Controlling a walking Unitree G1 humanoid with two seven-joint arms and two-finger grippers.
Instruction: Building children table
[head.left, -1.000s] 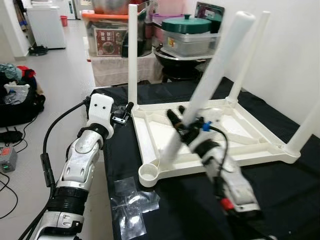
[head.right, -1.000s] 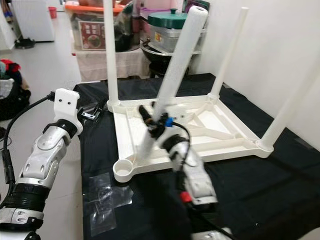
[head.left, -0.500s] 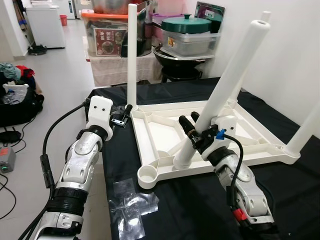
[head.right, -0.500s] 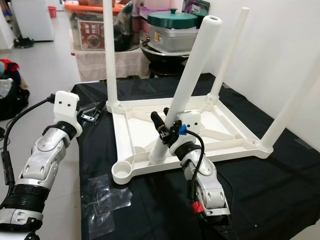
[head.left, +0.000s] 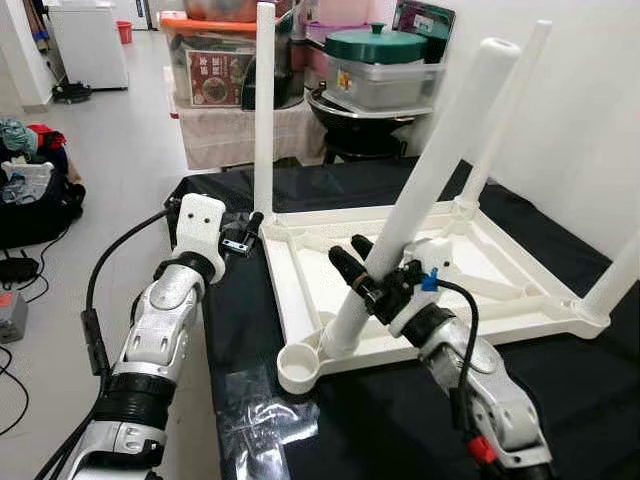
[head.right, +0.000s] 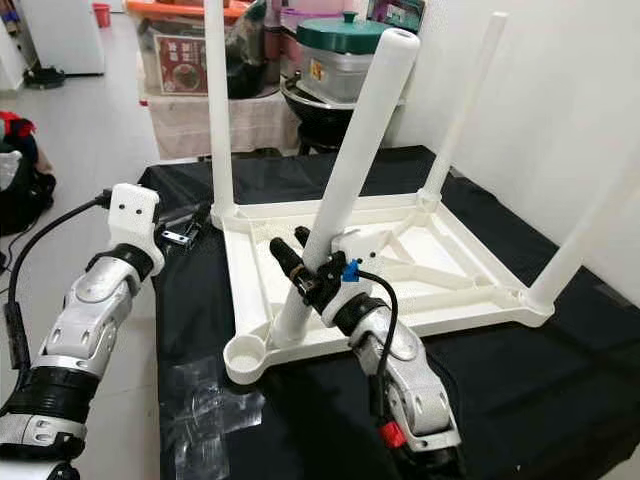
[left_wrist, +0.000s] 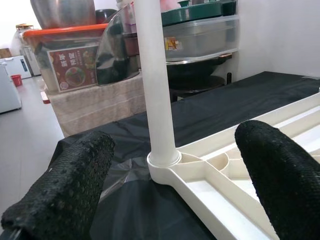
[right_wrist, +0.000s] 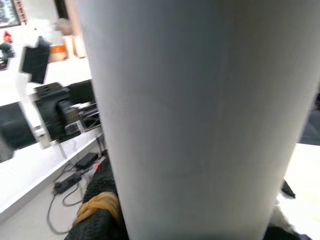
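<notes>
While right pincer (head.left: 362, 268) grips leg (head.left: 420, 185), left pincer (left_wrist: 170, 185) gapes.

Overall light: the room was bright and evenly lit, with soft indoor light and no hard shadows.
Glare: the pale floor (head.left: 120, 150) at the back carried a washed-out sheen; the white wall (head.left: 570, 110) read flat and bright.
Contrast: the white table frame (head.left: 300, 260) stood out strongly against the black cloth (head.left: 380, 420), which swallowed detail in its folds.
Sharpness, head views: both were crisp, with no motion blur.
Left wrist view: the near black fingers (left_wrist: 65, 190) were soft and slightly out of focus, while the leg (left_wrist: 152, 75) behind them was sharp.
Right wrist view: the held table leg (right_wrist: 190, 115) sat too close, blurred and greyish in shade; the background was overexposed and hazy.
</notes>
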